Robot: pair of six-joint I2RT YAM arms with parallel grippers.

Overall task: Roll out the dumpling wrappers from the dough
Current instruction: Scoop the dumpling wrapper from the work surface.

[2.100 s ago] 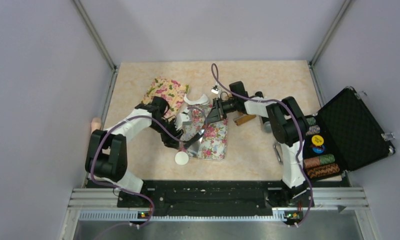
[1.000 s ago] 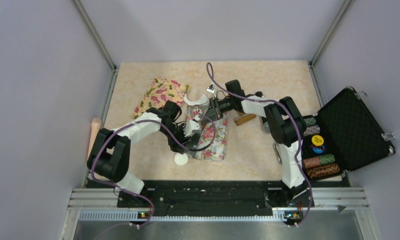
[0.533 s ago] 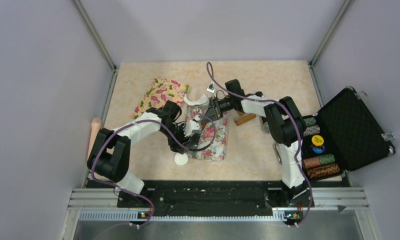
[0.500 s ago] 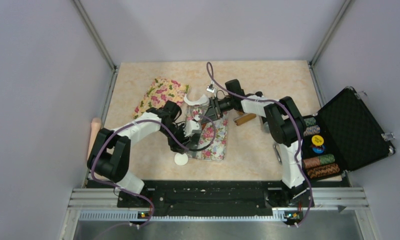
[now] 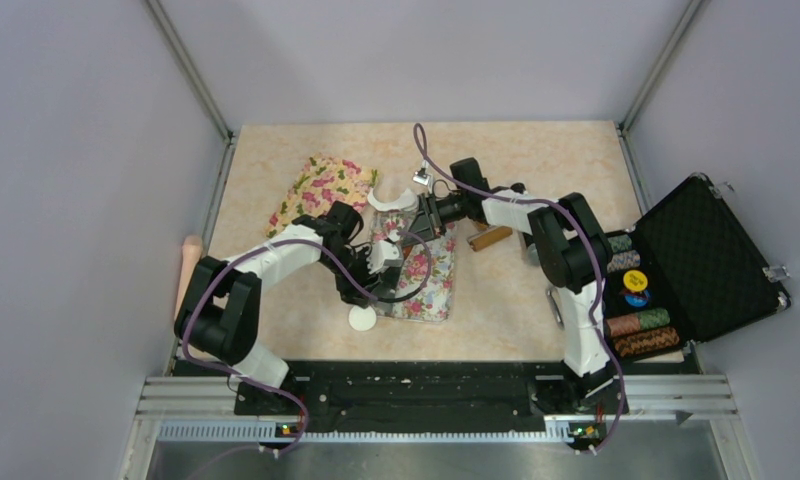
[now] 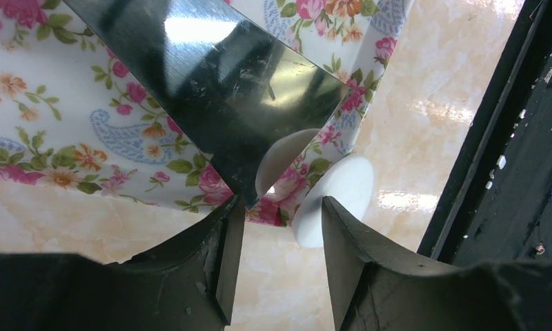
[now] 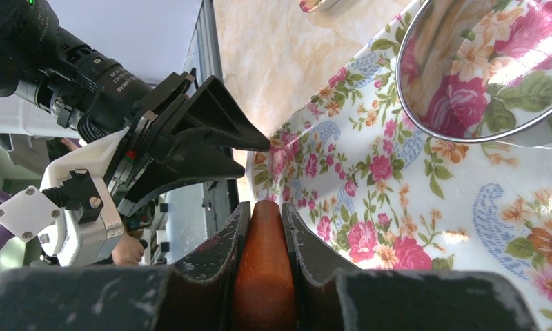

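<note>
One dumpling wrapper, a thin white disc point(image 5: 362, 318), lies on the table just off the near edge of the floral mat point(image 5: 431, 285). In the left wrist view the disc point(image 6: 342, 193) lies beyond my right finger. My left gripper point(image 6: 280, 214) is open over that mat edge, with the mat's edge and bare table between its jaws. A shiny flat metal plate point(image 6: 211, 89) touches its left fingertip. My right gripper point(image 7: 265, 207) is shut on a brown wooden rolling pin point(image 7: 266, 276) over the mat's far part. It faces the left gripper point(image 7: 211, 138). A metal ring lies to its right.
A white crescent dough scrap point(image 5: 394, 200) lies at the mat's far edge. A second floral cloth point(image 5: 321, 185) is at the back left. An open black case point(image 5: 701, 255) with poker chips stands at the right. A brown wooden piece point(image 5: 491, 238) shows by the right arm.
Two seconds ago the left gripper was further left; it has moved right onto the mat's near edge. The right gripper shifted slightly. Nothing has moved in the last second.
</note>
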